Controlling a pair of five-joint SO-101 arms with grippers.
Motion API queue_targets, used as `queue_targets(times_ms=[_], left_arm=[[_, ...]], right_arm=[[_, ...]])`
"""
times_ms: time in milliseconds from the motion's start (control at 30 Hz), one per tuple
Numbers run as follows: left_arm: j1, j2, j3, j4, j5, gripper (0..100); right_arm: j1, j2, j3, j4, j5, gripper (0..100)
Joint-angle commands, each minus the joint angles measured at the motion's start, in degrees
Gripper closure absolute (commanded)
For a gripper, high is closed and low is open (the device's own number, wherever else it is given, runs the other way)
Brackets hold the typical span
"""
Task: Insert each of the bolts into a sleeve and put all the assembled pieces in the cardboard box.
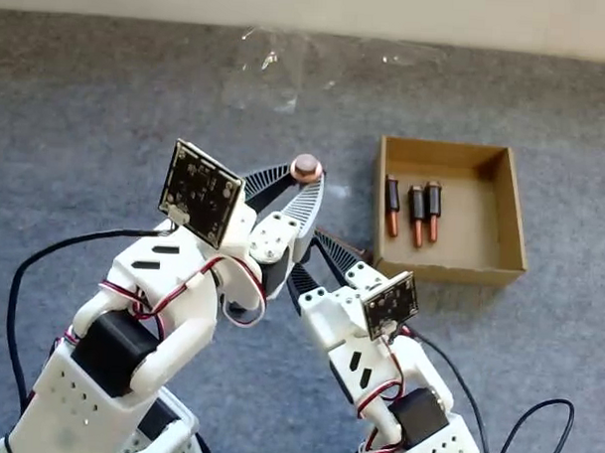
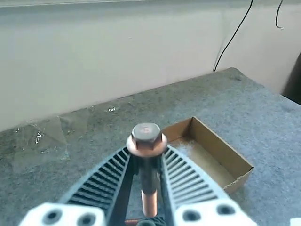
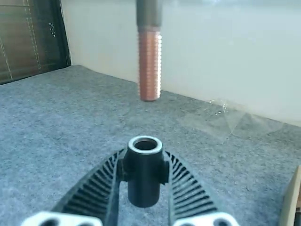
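I had the left gripper [image 2: 147,157] pinching the bolt [image 2: 148,137] below its head, tip hanging just above the sleeve [image 3: 144,176] clamped in the right gripper [image 3: 144,162]. Both looked stiff, light, slick, so I judged firm mid-body grips best.

1. Left arm [image 1: 150,321] and right arm [image 1: 377,358]: white plastic shells with black motor blocks [image 1: 114,344] set in.
2. A square black circuit board [image 1: 200,191] with pale dots sits at each wrist.
3. Left gripper [image 2: 148,151] and right gripper [image 3: 144,157]: black, ribbed, tapering fingers [image 2: 110,176] on white mounts with dark screw holes [image 2: 51,216].
4. Red, white and black wires [image 1: 238,296] loop at the joints.
5. Black cable [image 1: 43,255] leaves the left arm at 9 o'clock. Another leaves the right arm at 4 o'clock.
6. Rows of small holes [image 1: 66,389] dot the left arm's lower shell, with dark slots [image 1: 154,258] at 12 o'clock from them.
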Motion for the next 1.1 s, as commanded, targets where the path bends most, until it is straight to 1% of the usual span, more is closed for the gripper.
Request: queue_targets(times_ms=[0, 200, 400, 600, 867, 1067], left_arm=[[0.84, 0.22, 1.01, -0.26, 0.44, 99], [0.84, -2.07, 2.68, -0.26, 0.62, 99], [0.75, -5.67, 7.69, -0.53, 0.44, 99], [0.75, -9.01, 11.38, -3.69, 0.44, 99], [0.75, -9.45, 15.25, -7.38, 0.44, 99], [0.84, -9.1, 15.34, -7.74, 0.44, 99]], right_arm=[[0.92, -0.48, 6.46, -0.04, 0.97, 99.3], [1.01, -0.48, 6.46, -0.04, 1.05, 99.3], [1.01, -0.48, 6.46, -0.04, 1.05, 99.3], [1.01, -0.48, 6.46, -0.04, 1.05, 99.3], [1.1, -0.48, 6.46, -0.04, 1.05, 99.3], [1.1, -0.48, 6.46, -0.04, 1.05, 99.3]])
